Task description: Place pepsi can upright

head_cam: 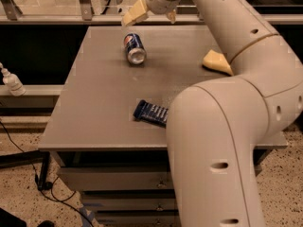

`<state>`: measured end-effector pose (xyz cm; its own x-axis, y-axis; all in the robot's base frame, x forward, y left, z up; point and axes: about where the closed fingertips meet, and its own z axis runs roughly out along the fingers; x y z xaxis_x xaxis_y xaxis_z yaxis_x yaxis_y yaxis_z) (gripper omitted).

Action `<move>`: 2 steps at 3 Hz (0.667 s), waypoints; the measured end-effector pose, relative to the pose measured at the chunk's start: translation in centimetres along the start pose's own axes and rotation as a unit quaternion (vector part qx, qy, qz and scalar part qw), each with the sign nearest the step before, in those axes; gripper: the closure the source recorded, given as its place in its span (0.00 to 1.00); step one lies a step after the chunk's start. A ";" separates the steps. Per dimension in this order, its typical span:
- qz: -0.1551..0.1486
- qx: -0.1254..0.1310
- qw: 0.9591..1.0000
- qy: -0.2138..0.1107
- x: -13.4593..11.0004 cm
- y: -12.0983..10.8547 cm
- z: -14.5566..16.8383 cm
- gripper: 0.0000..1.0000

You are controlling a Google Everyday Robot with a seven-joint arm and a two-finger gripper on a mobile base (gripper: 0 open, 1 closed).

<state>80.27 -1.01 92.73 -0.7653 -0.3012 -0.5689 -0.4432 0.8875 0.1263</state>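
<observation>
The pepsi can (134,48) lies on its side on the grey table (94,103), toward the far left, its silver end facing me. My gripper (150,14) hangs above the table's far edge, just beyond and slightly right of the can, apart from it. Its two cream fingers are spread open, the left finger (134,13) wide out, and nothing is between them. My big white arm covers the right side of the view.
A flat dark-blue snack bar wrapper (150,113) lies near the table's middle front. A yellow sponge (217,61) lies at the right, partly behind my arm. A white bottle (11,82) stands on a ledge at the left. Drawers sit under the table.
</observation>
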 end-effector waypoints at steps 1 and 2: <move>0.004 -0.005 1.000 0.021 -0.2 1.8 2.7 0.00; 0.000 0.009 0.999 0.044 0.0 2.2 5.1 0.00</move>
<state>81.71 2.71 88.87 -0.8037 -0.3298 -0.4952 -0.4354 0.8933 0.1118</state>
